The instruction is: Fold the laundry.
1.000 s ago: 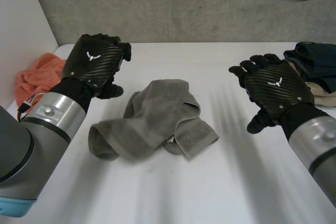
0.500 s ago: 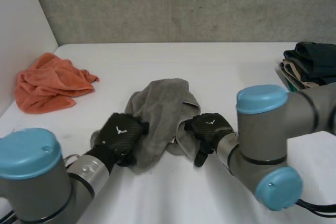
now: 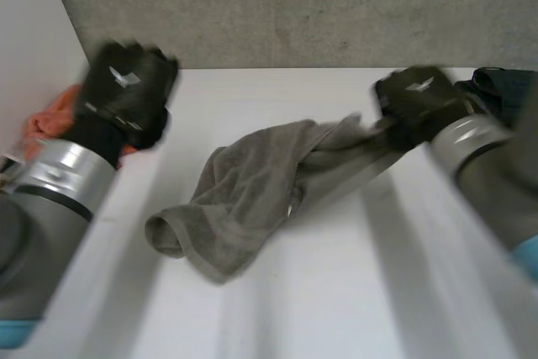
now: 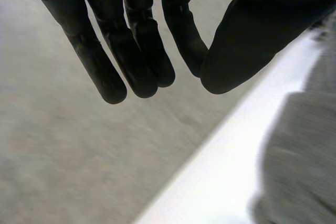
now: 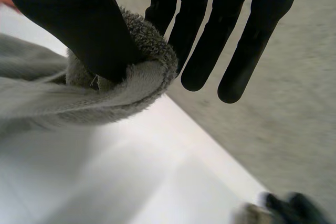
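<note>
The grey towel [image 3: 244, 199] lies crumpled in the middle of the white table [image 3: 336, 308], with one end drawn up toward the back right. My right hand [image 3: 416, 98] is raised there, shut on that end. In the right wrist view its thumb [image 5: 68, 19] pinches a rolled fold of the towel [image 5: 149, 59] against a finger, while the other fingers stay straight. At the back left my left hand [image 3: 126, 90] hangs in the air, apart from the towel. In its wrist view the left hand [image 4: 136, 51] has thumb and fingers drawn together on nothing, the towel [image 4: 304, 156] lying below.
An orange cloth [image 3: 46, 119] lies bunched at the table's far left, partly behind my left arm. Dark folded clothes [image 3: 504, 86] are stacked at the far right edge, also seen past my right hand's fingertips [image 5: 289, 208]. A grey wall runs behind the table.
Only the left hand is off the towel. The right hand closed on one end and pulled it up to the back right; the left hand came away empty, up to the back left.
</note>
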